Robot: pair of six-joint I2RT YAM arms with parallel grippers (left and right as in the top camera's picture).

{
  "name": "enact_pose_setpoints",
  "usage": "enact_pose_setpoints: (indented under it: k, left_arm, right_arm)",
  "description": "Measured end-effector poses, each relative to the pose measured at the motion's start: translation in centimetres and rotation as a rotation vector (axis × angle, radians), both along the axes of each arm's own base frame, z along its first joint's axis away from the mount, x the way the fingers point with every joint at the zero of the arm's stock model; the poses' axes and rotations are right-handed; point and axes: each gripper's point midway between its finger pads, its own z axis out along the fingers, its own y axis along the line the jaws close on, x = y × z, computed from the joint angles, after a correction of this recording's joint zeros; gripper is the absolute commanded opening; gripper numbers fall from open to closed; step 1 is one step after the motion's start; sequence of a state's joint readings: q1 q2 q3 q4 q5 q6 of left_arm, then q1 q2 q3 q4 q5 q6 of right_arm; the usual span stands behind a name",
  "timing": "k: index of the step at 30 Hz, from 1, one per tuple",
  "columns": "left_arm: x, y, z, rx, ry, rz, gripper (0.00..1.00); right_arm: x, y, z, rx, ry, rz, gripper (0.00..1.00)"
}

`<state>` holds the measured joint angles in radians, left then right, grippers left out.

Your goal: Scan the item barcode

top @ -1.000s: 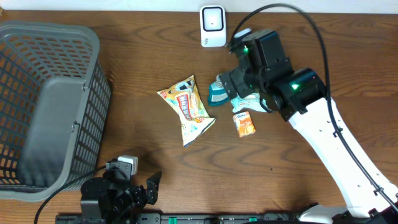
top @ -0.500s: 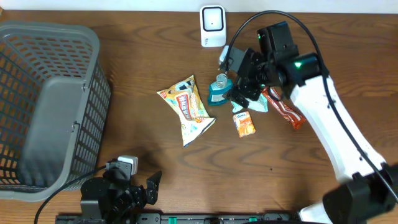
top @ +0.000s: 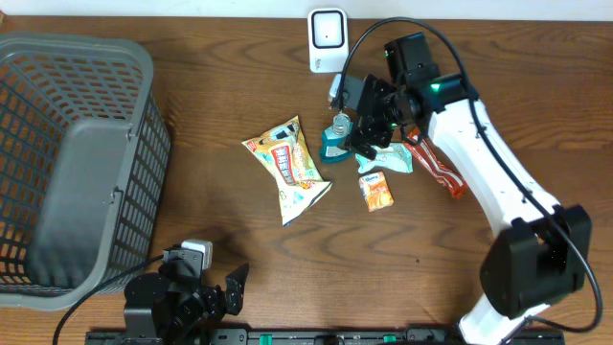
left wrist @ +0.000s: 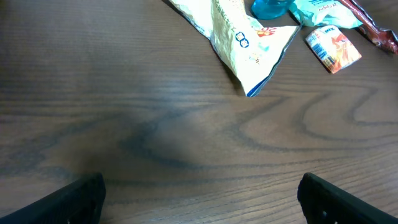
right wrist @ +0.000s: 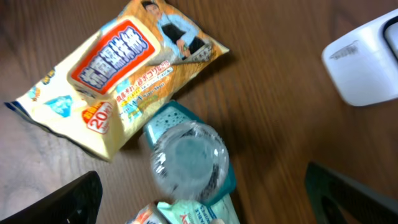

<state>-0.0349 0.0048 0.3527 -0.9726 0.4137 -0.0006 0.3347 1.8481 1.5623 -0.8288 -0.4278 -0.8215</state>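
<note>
Several items lie mid-table: a yellow snack bag (top: pixel 287 168), a teal bottle with a clear cap (top: pixel 335 140), a pale green wipes pack (top: pixel 391 159), a small orange box (top: pixel 375 190) and a red wrapper (top: pixel 441 171). The white scanner (top: pixel 328 40) stands at the back edge. My right gripper (top: pixel 357 137) hovers open just above the teal bottle (right wrist: pixel 189 158), its fingers (right wrist: pixel 68 199) wide on either side and touching nothing. The snack bag (right wrist: pixel 118 81) and scanner (right wrist: pixel 367 62) show beyond it. My left gripper (left wrist: pixel 205 199) is open and empty, low near the front edge.
A grey mesh basket (top: pixel 144 125) fills the table's left side. From the left wrist view, bare wood lies between my fingers (left wrist: pixel 345 199) and the snack bag (left wrist: pixel 242 37), with the orange box (left wrist: pixel 333 50) at upper right.
My right arm has come down and a little left, turning its wrist over the teal bottle and uncovering the red wrapper. The left arm has not moved.
</note>
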Motion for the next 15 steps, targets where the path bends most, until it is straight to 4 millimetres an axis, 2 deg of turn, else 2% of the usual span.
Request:
enact_pose_setpoints:
  k: [6,15]
  left_arm:
    - [0.0,0.0,0.0,0.0,0.0,0.0,0.99]
    - [0.0,0.0,0.0,0.0,0.0,0.0,0.99]
  right_arm:
    - [0.6,0.2,-3.3,-0.02,0.053,0.004,0.99]
    - [1.2,0.9,-3.1,0.012,0.026,0.02,0.99]
